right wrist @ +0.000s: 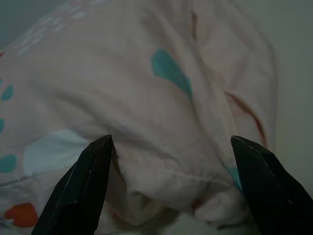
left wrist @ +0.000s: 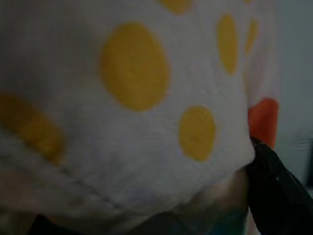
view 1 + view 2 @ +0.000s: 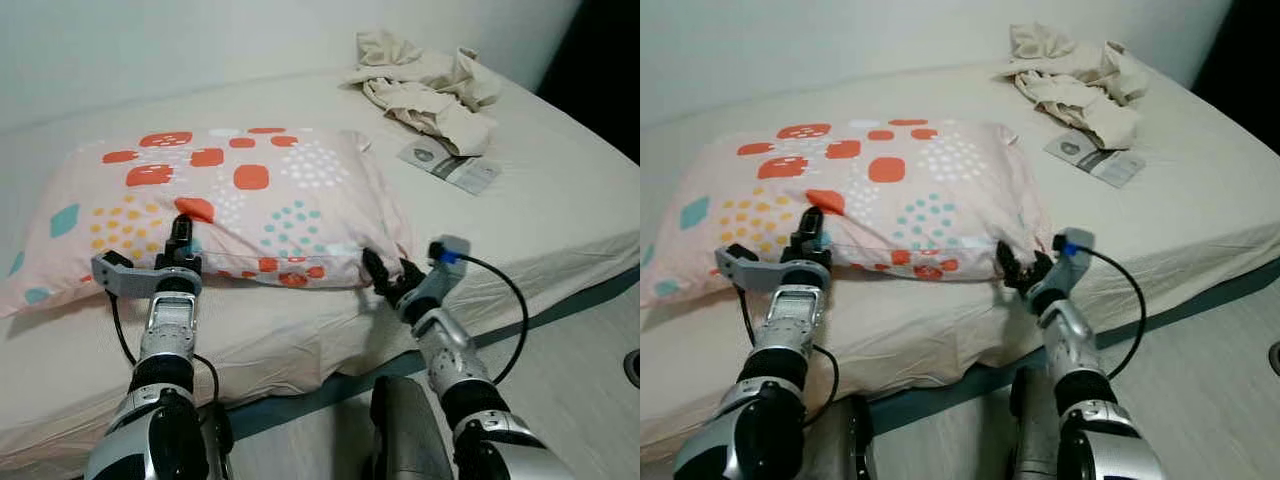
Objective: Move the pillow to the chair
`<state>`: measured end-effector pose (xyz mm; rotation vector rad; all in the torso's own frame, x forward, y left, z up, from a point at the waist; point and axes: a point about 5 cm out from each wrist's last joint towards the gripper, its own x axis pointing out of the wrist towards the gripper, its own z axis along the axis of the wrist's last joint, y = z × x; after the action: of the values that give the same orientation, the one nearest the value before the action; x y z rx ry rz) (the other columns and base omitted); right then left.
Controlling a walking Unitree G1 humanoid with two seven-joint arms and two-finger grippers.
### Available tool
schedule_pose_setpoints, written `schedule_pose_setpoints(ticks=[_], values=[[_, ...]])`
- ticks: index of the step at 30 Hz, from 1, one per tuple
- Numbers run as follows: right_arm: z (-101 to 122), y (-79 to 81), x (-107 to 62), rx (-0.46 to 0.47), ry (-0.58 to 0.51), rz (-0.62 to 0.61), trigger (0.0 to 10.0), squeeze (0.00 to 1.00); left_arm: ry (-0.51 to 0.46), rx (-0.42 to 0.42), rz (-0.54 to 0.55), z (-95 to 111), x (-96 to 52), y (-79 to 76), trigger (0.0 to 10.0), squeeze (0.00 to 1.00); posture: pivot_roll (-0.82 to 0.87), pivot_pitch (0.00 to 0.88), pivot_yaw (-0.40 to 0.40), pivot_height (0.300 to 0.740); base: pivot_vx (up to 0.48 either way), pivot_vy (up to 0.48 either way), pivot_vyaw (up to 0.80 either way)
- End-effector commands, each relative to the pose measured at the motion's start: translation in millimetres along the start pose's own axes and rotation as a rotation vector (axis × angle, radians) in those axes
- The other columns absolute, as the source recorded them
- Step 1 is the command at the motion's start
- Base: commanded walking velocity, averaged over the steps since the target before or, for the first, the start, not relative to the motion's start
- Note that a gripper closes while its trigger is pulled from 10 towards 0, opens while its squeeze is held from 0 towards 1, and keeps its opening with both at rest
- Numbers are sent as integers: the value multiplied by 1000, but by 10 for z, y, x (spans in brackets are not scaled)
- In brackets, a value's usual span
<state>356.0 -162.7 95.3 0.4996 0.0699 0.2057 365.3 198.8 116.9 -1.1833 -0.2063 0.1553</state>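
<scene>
Meanwhile, on the cream-sheeted bed (image 3: 560,210) (clothes (image 3: 430,85) behind), the patterned pillow (image 3: 230,200) meets the wide-open right gripper (image 1: 171,161), left gripper (image 3: 180,238) unclear.

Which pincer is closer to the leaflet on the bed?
Right. The right pincer sits at the pillow's near corner below the leaflet; the left pincer is across the pillow.

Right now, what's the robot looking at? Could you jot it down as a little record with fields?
place: bed with pale sheet
pillow: patterned, lying flat near the bed's front edge
left gripper: pressed against the pillow's front edge
right gripper: fingers open, at the pillow's corner
crumpled cloth: far right of the bed
booklet: beside the cloth
chair: cannot tell where
</scene>
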Motion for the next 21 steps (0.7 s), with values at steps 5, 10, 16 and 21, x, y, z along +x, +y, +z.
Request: schedule_pose_setpoints(ticks=[5,10,16,21], values=[[2,141,63,392,-31,75,10000,0,39,121,-16,-15,-61,72,0,0,-29,251,37,544,0,0,0],[-8,412,99,487,-29,207,10000,0,24,99,-4,-8,-107,127,0,0,-22,237,32,544,0,0,0],[-215,616,-49,513,9,211,10000,0,10,103,5,-29,-129,143,0,0,-21,231,18,544,0,0,0],[-285,582,-314,445,-7,173,10000,0,-5,95,24,-29,-118,131,0,0,-31,238,26,544,0,0,0]])
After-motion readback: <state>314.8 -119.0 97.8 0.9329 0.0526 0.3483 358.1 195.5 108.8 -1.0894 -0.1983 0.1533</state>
